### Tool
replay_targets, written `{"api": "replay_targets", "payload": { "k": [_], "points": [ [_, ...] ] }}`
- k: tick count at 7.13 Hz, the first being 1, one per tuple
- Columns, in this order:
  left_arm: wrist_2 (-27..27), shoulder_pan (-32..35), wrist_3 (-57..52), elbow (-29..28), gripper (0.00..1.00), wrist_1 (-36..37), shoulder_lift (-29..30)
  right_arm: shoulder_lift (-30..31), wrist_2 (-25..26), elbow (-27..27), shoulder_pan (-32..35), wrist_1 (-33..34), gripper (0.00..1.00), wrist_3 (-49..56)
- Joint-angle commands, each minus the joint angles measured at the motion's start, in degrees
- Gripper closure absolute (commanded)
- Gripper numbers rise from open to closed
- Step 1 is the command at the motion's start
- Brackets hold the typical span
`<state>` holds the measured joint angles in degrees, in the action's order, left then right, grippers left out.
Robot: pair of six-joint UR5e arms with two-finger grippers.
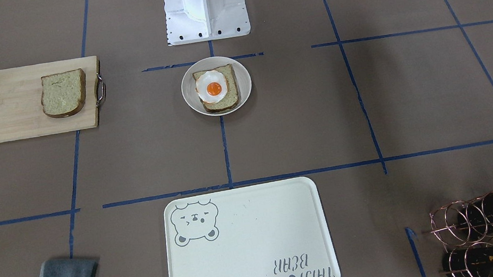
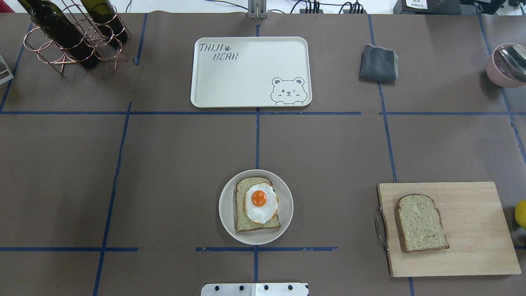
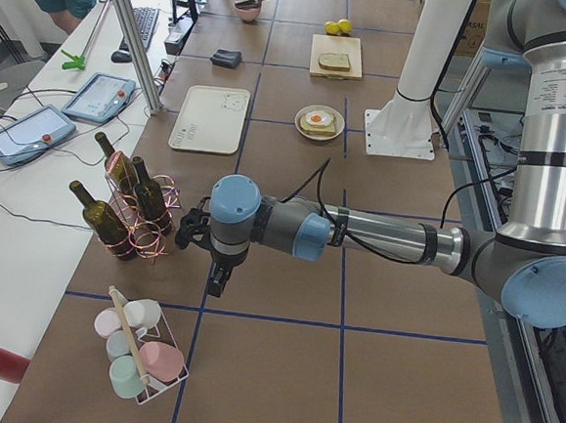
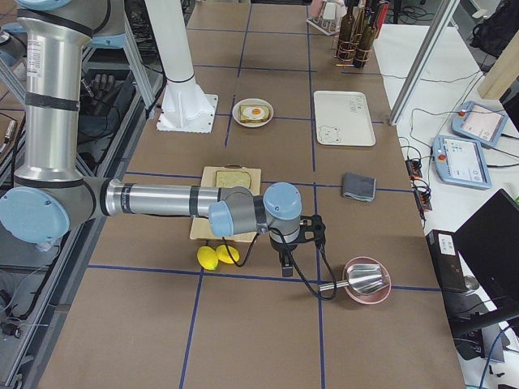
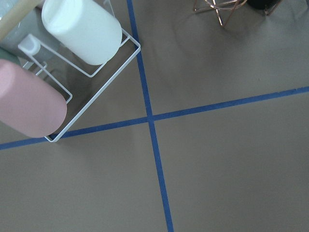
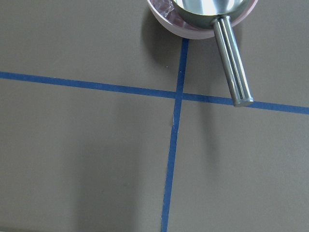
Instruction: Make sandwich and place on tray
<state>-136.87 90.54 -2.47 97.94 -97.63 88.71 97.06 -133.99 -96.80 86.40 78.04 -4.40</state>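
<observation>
The sandwich is not put together. One bread slice (image 2: 243, 218) lies flat on a small round plate (image 2: 225, 210) in the middle of the table (image 2: 164, 164), close to the robot's base. The egg (image 2: 261, 203) sits on top of it, yolk up and a little off toward the slice's right edge. The second slice (image 2: 421, 223) lies by itself on the wooden cutting board (image 2: 472, 230), off on the robot's right and well apart from the plate. The tray (image 2: 242, 78) is on the far side of the table, straight across from the plate, with a bare stretch of brown table between them. A folded grey cloth (image 2: 378, 63) lies near the tray's right end. Both arms are stretched out low at opposite ends of the table, far from the plate. The left gripper (image 3: 217, 283) points down over the table between the bottle rack (image 3: 131, 209) and a wire stand of cups (image 3: 140, 347). I cannot tell how wide it stands. The right gripper (image 4: 285, 266) points down between two lemons (image 4: 217, 255) and a pink bowl (image 4: 365, 279) that holds a metal scoop (image 6: 231, 63). I cannot tell that one's opening either.
</observation>
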Motion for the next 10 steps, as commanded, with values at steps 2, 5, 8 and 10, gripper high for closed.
{"api": "replay_targets", "payload": {
  "k": [2, 5, 8, 10],
  "points": [
    [-0.33, -0.01, 1.41, -4.05, 0.00, -3.44, 4.78, -1.26, -3.02, -1.81, -0.09, -0.25, 0.00, -0.08],
    [0.02, -0.10, 1.50, -4.78, 0.00, -8.35, 4.98, -1.35, -3.83, -12.24, -8.57, -0.17, 0.00, -10.66],
    [0.11, -0.19, 1.42, -4.69, 0.00, -8.45, 4.89, -1.00, -1.99, -19.72, -19.13, -0.34, 0.00, -29.82],
    [0.02, -0.19, 1.42, -4.52, 0.00, -8.54, 4.89, 1.70, 4.83, -22.47, -28.77, -9.75, 0.00, -43.95]
  ]
}}
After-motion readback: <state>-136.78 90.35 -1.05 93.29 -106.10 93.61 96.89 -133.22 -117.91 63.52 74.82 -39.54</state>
